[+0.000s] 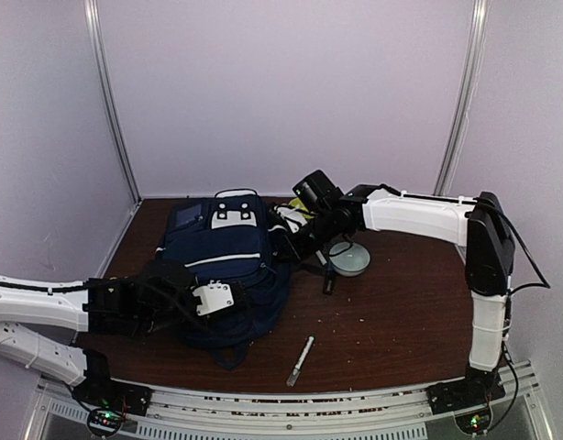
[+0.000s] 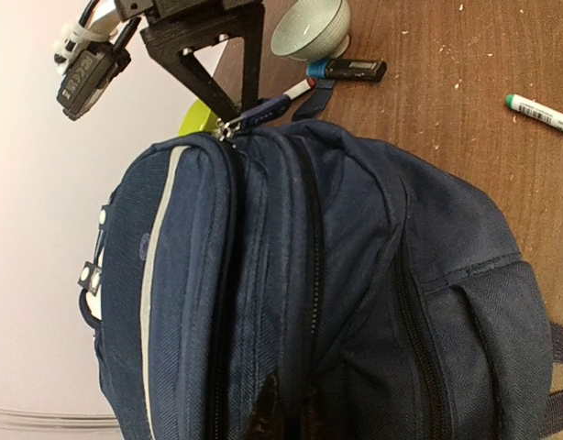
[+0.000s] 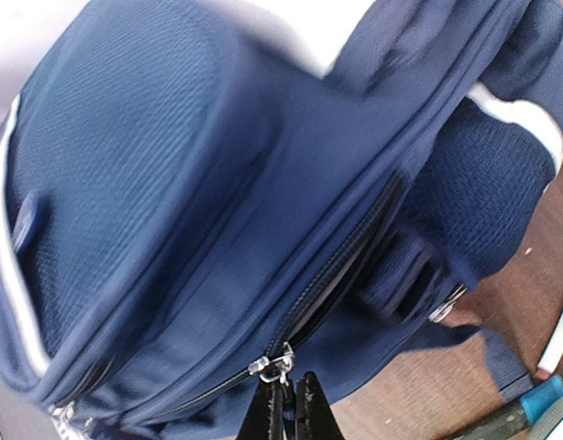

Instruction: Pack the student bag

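Only wrist cams tell: right gripper pinched on zip pull, left gripper closed, nipping student bag fabric.

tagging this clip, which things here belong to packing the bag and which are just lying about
In the job: large navy-blue fabric backpack; its small metal zip pull, pinched by the right tool; left tool, shut on the bag's fabric.
Lying about, untouched: pale round ceramic bowl; white marker pen with green cap; black stick with a blue end.
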You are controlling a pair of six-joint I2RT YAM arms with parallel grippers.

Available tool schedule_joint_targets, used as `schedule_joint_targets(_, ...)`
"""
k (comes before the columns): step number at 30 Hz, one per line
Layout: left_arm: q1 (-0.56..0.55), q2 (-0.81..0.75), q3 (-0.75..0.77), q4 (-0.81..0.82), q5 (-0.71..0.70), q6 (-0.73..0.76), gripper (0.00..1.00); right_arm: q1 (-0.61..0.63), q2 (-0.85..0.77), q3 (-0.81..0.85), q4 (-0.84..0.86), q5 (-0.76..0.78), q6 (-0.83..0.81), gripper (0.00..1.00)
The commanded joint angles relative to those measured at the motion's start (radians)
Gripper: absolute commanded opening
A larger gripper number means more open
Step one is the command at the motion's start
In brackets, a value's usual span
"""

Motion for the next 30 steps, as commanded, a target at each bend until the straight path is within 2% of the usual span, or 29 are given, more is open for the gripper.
schedule_joint_targets(1, -0.033, -0.067, -0.029, -0.175, 0.077, -0.012, 0.0, -0.184, 0.068, 0.129, -0.049, 0.336, 0.012, 0.0)
schedule_joint_targets(6, -0.034, -0.058, -0.025, -0.175, 0.109, -0.01, 0.0, -0.207, 0.117, 0.213, -0.039, 0.287, 0.031, 0.0)
schedule_joint_targets(11, -0.037, -0.054, -0.015, -0.182, 0.135, -0.003, 0.0, -0.229, 0.194, 0.361, -0.037, 0.315, 0.09, 0.0)
schedule_joint_targets(13, -0.041, -0.066, -0.008, -0.182, 0.146, -0.005, 0.0, -0.253, 0.214, 0.371, 0.008, 0.288, 0.137, 0.0)
schedule_joint_targets(17, -0.052, -0.129, 0.001, -0.179, 0.186, -0.015, 0.0, -0.3, 0.244, 0.365, 0.112, 0.109, 0.269, 0.0)
schedule_joint_targets(24, -0.056, -0.217, -0.009, -0.198, 0.203, -0.034, 0.0, -0.316, 0.248, 0.348, 0.163, 0.122, 0.308, 0.0)
schedule_joint_targets(26, -0.056, -0.219, -0.02, -0.193, 0.186, -0.044, 0.0, -0.324, 0.244, 0.334, 0.187, 0.051, 0.332, 0.0)
schedule_joint_targets(30, -0.056, -0.179, -0.029, -0.146, 0.18, -0.062, 0.0, -0.321, 0.211, 0.221, 0.322, -0.259, 0.357, 0.0)
